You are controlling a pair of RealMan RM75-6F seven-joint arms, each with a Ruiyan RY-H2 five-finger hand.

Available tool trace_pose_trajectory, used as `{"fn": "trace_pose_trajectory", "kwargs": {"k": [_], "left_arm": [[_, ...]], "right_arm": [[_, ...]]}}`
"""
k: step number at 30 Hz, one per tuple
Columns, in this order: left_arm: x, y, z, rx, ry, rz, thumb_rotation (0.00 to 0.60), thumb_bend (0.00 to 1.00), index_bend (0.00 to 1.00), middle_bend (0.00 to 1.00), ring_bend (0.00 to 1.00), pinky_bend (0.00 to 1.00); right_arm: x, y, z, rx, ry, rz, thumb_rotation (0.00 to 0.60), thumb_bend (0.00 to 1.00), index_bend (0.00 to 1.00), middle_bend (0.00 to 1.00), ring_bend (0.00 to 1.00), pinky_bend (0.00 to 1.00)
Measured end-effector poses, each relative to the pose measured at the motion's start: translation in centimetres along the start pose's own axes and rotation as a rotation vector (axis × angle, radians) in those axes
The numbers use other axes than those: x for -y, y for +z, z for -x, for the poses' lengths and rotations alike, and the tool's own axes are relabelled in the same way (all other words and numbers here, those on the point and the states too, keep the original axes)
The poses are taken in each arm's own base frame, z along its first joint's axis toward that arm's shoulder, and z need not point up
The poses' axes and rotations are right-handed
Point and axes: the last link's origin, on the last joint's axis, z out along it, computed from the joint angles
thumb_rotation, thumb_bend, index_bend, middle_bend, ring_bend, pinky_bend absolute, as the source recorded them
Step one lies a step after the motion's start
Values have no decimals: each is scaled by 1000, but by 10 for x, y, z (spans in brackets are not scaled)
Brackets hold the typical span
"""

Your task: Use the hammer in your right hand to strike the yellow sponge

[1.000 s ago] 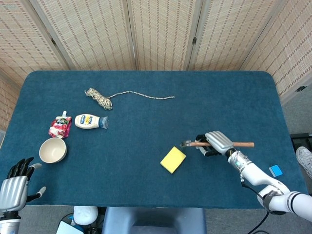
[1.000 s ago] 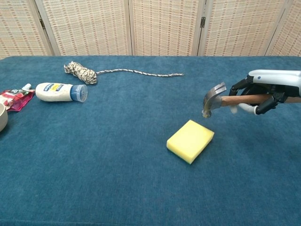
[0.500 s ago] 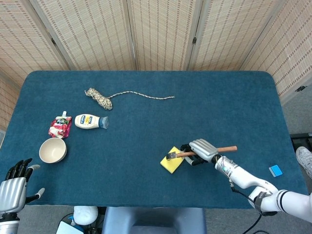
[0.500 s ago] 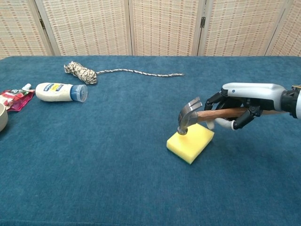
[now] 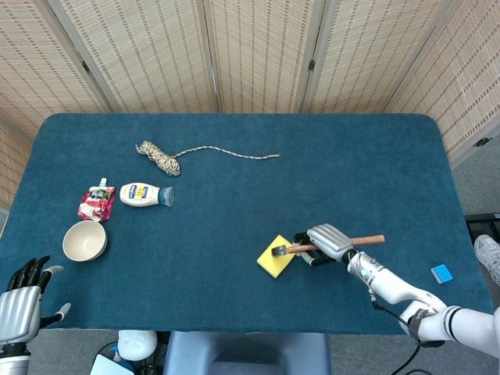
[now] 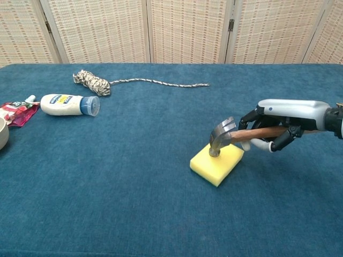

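The yellow sponge (image 5: pixel 274 260) (image 6: pixel 215 165) lies flat on the blue table, front of centre. My right hand (image 5: pixel 326 243) (image 6: pixel 281 125) grips the wooden handle of the hammer (image 5: pixel 312 248) (image 6: pixel 241 134) just right of the sponge. The hammer's steel head (image 6: pixel 221 136) rests with its face down on the sponge's top, near the middle. My left hand (image 5: pixel 22 301) hangs at the table's front left corner, fingers spread, holding nothing; the chest view does not show it.
On the left side lie a white mayonnaise bottle (image 5: pixel 144 194) (image 6: pixel 68 105), a red pouch (image 5: pixel 95 203) (image 6: pixel 16 112) and a white bowl (image 5: pixel 84 241). A coiled rope (image 5: pixel 160 157) (image 6: pixel 93 82) trails right along the far part. A small blue object (image 5: pixel 441 273) sits on the table near its right edge.
The right hand swung the hammer left and down from beside the sponge onto it. In the last half second it shifted slightly right, the head now on the sponge's middle.
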Motion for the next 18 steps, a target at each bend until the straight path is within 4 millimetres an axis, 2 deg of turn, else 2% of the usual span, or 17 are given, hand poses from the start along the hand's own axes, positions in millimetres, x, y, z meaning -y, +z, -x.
{"fn": "trace_pose_trajectory", "kwargs": {"k": [5, 12, 18], "left_arm": [[-2, 0, 2, 10, -1, 6, 600, 210, 291, 143, 111, 169], [-3, 1, 2, 11, -2, 10, 600, 210, 291, 143, 111, 169], [-5, 2, 2, 10, -1, 17, 600, 210, 291, 144, 111, 169]], "right_arm": [[-5, -5, -7, -32, 33, 9, 600, 1000, 849, 806, 753, 817], [-27, -9, -17, -90, 76, 79, 600, 1000, 849, 804, 753, 817], [-25, -10, -13, -87, 105, 59, 600, 1000, 849, 804, 753, 817]]}}
